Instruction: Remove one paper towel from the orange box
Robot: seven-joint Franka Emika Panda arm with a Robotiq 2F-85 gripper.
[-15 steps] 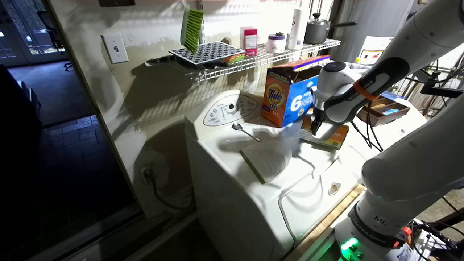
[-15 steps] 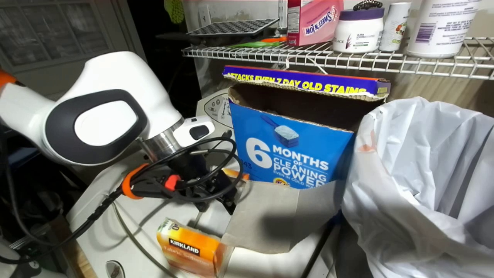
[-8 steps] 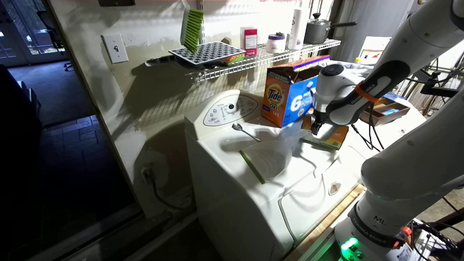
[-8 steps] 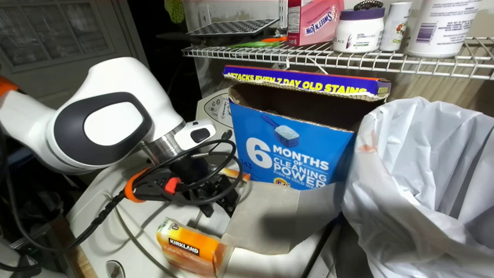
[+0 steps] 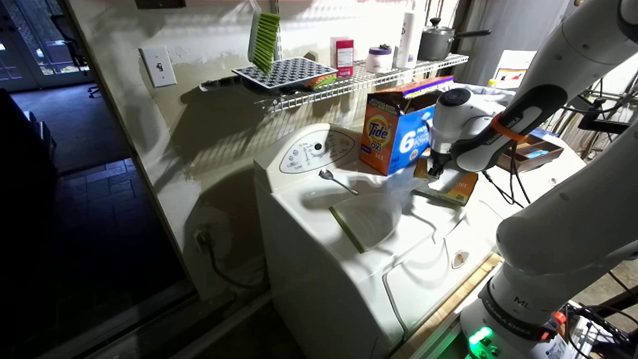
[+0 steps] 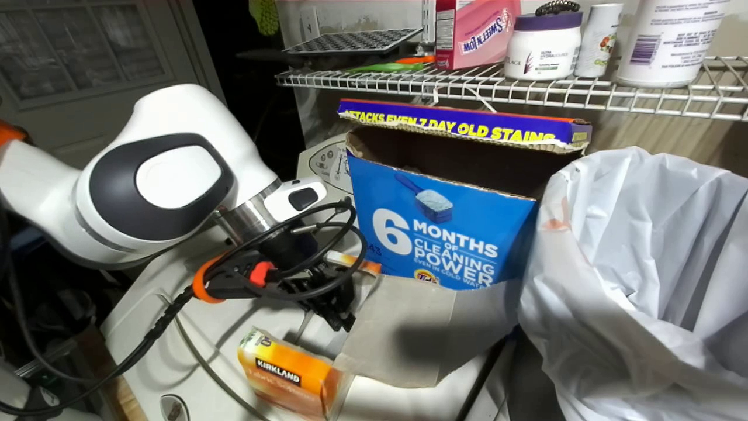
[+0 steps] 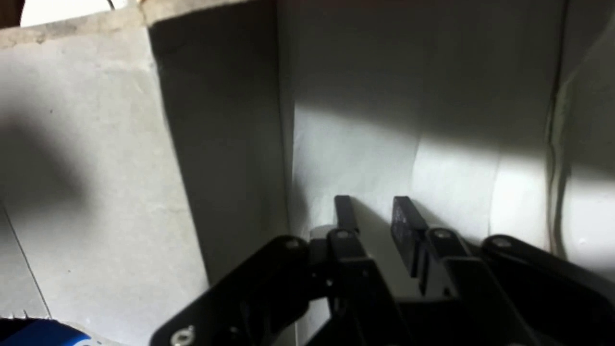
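Observation:
The low orange Kirkland box (image 6: 286, 374) lies open on the white machine, its grey flap (image 6: 421, 339) folded outward. White folded sheets (image 7: 355, 149), which look like the paper towels, show inside it in the wrist view. Over this box my gripper (image 7: 373, 198) points down, its two black fingers a modest gap apart. Only white surface shows between them, and their shadows fall on it. Whether the tips touch the sheets, I cannot tell. In an exterior view the gripper (image 6: 343, 323) sits beside the flap. A tall orange and blue Tide carton (image 5: 381, 132) stands behind, with a dark interior.
A white bag (image 6: 631, 263) rises right of the Tide carton, below a wire shelf (image 6: 584, 99). On the machine lie a spoon (image 5: 339, 182) and a translucent thing with a green edge (image 5: 369, 219). A wooden tray (image 5: 528, 154) is farther along. Cables loop around the wrist.
The two fingers have drawn closer together, from wide apart to a narrower gap. The arm has shifted only slightly above the Kirkland box. The boxes have stayed in place.

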